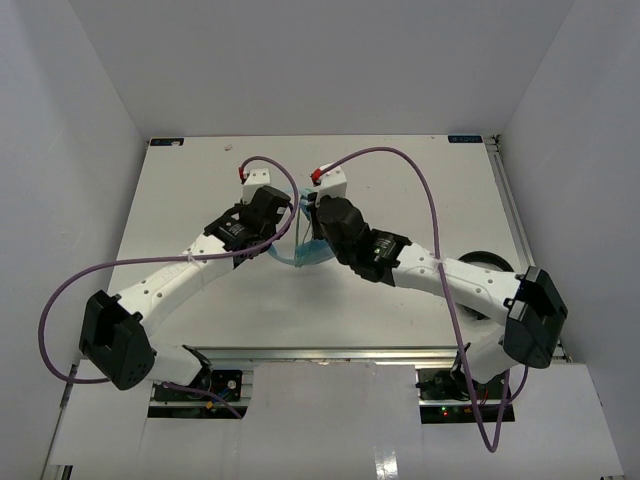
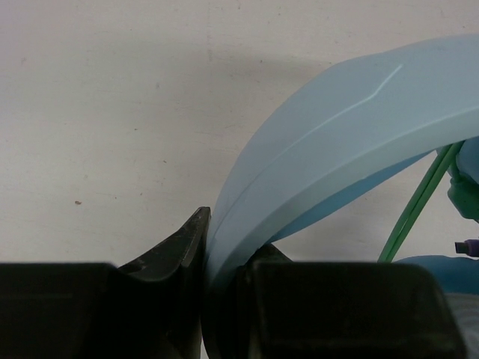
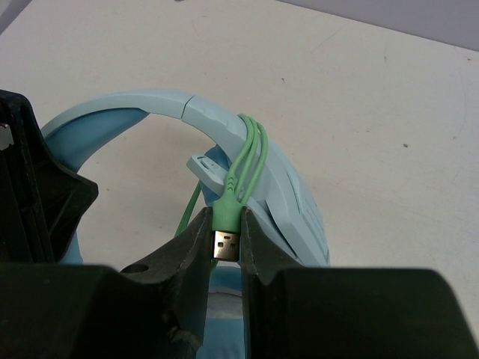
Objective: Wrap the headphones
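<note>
The light blue headphones (image 1: pixel 303 252) sit mid-table between my two arms, mostly hidden by them. In the left wrist view my left gripper (image 2: pixel 229 238) is shut on the wide blue headband (image 2: pixel 337 142), which arcs up to the right. The thin green cable (image 2: pixel 418 203) runs beside it. In the right wrist view the green cable (image 3: pixel 251 149) is looped over the headband (image 3: pixel 150 108). My right gripper (image 3: pixel 227 228) is shut on the cable's green USB plug (image 3: pixel 227 213), just below the band. Both grippers (image 1: pixel 300 215) meet over the headphones in the top view.
A dark round object (image 1: pixel 484 261) lies at the table's right, partly behind the right arm. White walls close in the table (image 1: pixel 200 190) on the left, right and back. Purple arm cables (image 1: pixel 420 175) arch over the far half.
</note>
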Available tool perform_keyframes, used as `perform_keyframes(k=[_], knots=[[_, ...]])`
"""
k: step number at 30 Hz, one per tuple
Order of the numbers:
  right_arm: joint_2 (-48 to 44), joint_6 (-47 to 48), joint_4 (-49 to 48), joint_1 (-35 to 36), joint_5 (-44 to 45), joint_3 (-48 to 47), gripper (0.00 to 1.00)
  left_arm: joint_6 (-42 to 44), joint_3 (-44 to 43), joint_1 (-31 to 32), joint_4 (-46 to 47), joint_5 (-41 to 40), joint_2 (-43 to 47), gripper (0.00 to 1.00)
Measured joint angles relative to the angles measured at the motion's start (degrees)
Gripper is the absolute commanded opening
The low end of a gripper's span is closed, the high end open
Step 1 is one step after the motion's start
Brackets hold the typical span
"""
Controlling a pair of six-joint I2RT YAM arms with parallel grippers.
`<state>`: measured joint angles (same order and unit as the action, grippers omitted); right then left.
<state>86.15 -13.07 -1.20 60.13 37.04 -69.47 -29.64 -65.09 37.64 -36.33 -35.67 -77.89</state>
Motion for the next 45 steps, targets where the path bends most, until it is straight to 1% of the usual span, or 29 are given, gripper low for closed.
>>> perform_keyframes(k=[6,12,16,20,22,25,27,37,42,45], knots=[[5.64,-0.08,-3.05,-2.56,-0.31,0.02,0.11,0.9,2.34,-2.9,5.59,3.91,-4.37,0.0],[11.66,-0.28,-6.04,-5.03,-2.81,0.15,0.11,0.86,7.21,-5.09,12.2,8.27,-7.03,0.0],[15.52,-0.21,-8.12,-5.42,-3.9,-0.09,0.1,0.26,10.84,-6.55,15.83,10.97,-7.49,0.0],[20.6,-0.24,-9.47,-5.59,-3.99,-1.65,0.1,-0.8,13.01,-8.1,18.88,14.06,-10.06,0.0],[21.73,-0.26,-10.31,-5.63,-4.14,-2.31,0.09,-1.69,14.19,-8.96,20.56,15.03,-10.88,0.0],[22.46,-0.2,-10.61,-5.64,-4.24,-2.92,0.1,-2.45,15.41,-9.61,22.71,16.18,-11.08,0.06],[22.84,-0.16,-10.63,-5.65,-4.21,-3.29,0.1,-2.81,16.03,-9.78,23.82,16.66,-11.11,0.17],[25.21,0.24,-10.99,-5.7,-3.77,-5.69,0.11,-4.22,18.68,-10.26,27.67,18.81,-10.29,0.46],[25.85,1.18,-12.38,-5.76,-2.81,-5.79,0.11,-4.2,19.74,-9.81,28.8,20.99,-7.49,0.53],[25.94,1.84,-12.68,-5.66,-1.8,-5.79,0.12,-4.24,20.0,-9.59,29.02,21.56,-5.93,0.6]])
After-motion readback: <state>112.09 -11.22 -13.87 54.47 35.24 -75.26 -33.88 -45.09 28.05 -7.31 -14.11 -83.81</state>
